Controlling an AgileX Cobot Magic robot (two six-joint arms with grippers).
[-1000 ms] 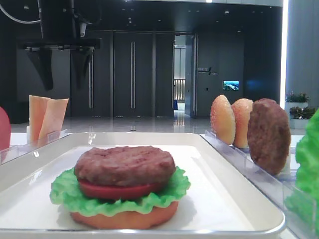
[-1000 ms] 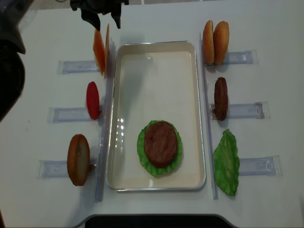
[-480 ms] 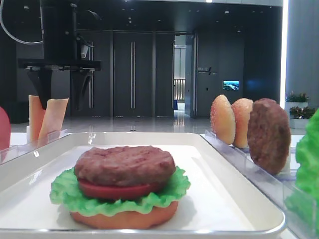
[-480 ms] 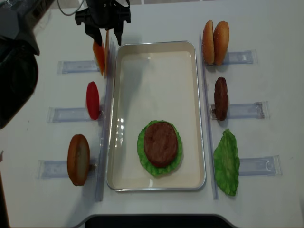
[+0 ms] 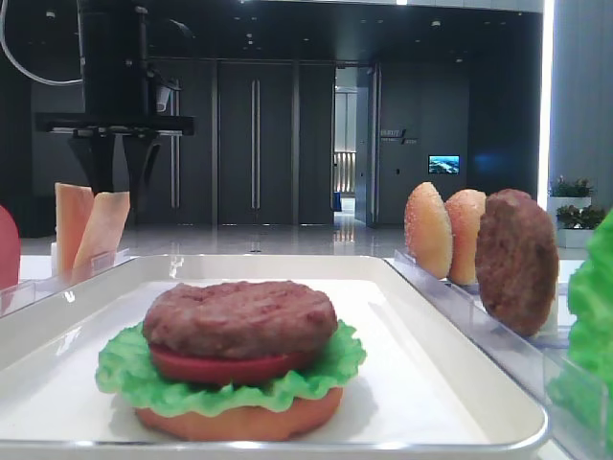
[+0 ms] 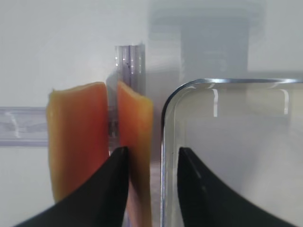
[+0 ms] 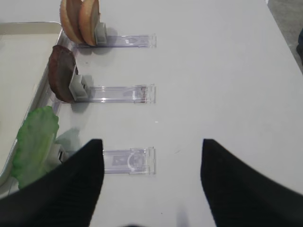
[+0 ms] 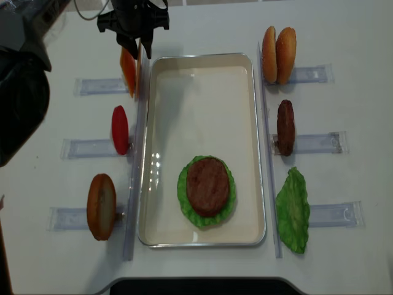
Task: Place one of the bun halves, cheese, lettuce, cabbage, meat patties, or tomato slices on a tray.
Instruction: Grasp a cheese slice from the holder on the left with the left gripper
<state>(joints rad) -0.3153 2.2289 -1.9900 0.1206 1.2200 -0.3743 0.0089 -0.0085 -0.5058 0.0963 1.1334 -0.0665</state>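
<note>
Upper left: left gripper (image 8: 139, 47) over upright cheese (image 8: 128, 70) slices; lettuce-patty stack (image 8: 207, 189) lower centre in tray (image 8: 202, 58).

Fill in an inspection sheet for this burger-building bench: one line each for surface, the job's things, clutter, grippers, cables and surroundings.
Surface: white table, bare parts look clean.
Job's things: white tray holds a stack of bun base, lettuce, tomato, patty. Two cheese slices stand left of the tray; tomato slice, bun half, two bun tops, spare patty and lettuce leaf wait on racks.
Clutter: nothing seen.
Grippers: left gripper straddles the cheese slice nearer the tray, jaws partly closed; right gripper open, holding nothing.
Cables: one grey cable by the left arm.
Surroundings: dark lobby with doors.
</note>
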